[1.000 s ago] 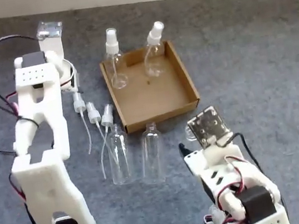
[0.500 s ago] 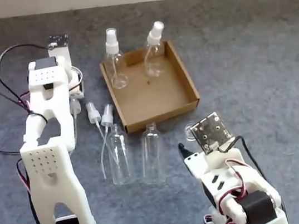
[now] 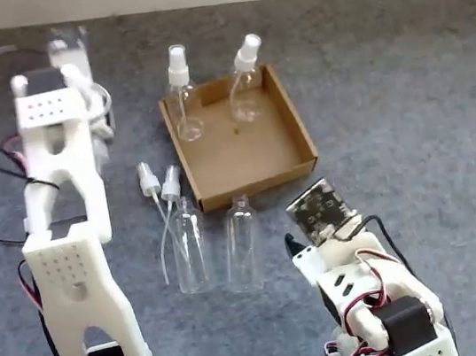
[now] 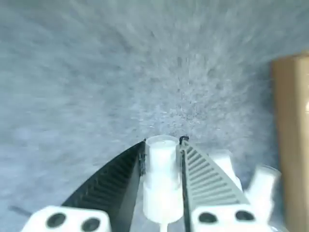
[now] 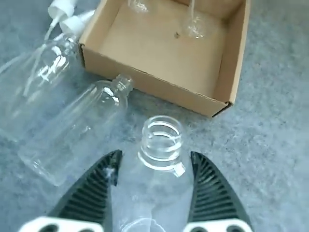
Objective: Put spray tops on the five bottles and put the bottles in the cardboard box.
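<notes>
Grey carpeted desk (image 3: 402,73) carries everything.

Left white arm (image 3: 57,169) reaches to the far left of the desk. Right white arm (image 3: 372,292) sits near and to the right, just in front of the box.

The shallow brown cardboard box (image 3: 248,154) lies between them, toward the far side. Two clear plastic bottles with white spray tops already fitted stand at its far wall (image 3: 183,97) (image 3: 244,83).

Right gripper (image 5: 154,154): its fingers are clamped on a clear open-necked bottle (image 5: 157,137). The bottle's long axis runs out along the fingers, mouth toward the box's near wall.

Two more uncapped clear bottles (image 3: 188,248) (image 3: 242,244) lie side by side on the desk, necks toward the box.

Left gripper (image 4: 163,142): closed on a white spray top (image 4: 161,179), head at the fingertips, stem back toward the wrist.

Two loose white spray tops with thin dip tubes (image 3: 149,180) (image 3: 170,184) lie just left of the box's near-left corner.

Key relation, as I judge it: the held top and the held bottle's mouth are well apart, at opposite corners of the workspace. The dip tube must line up with the bottle's axis before it goes in. The lying bottles and loose tops sit on the direct path between the arms, so I'd bring the two together above them.
</notes>
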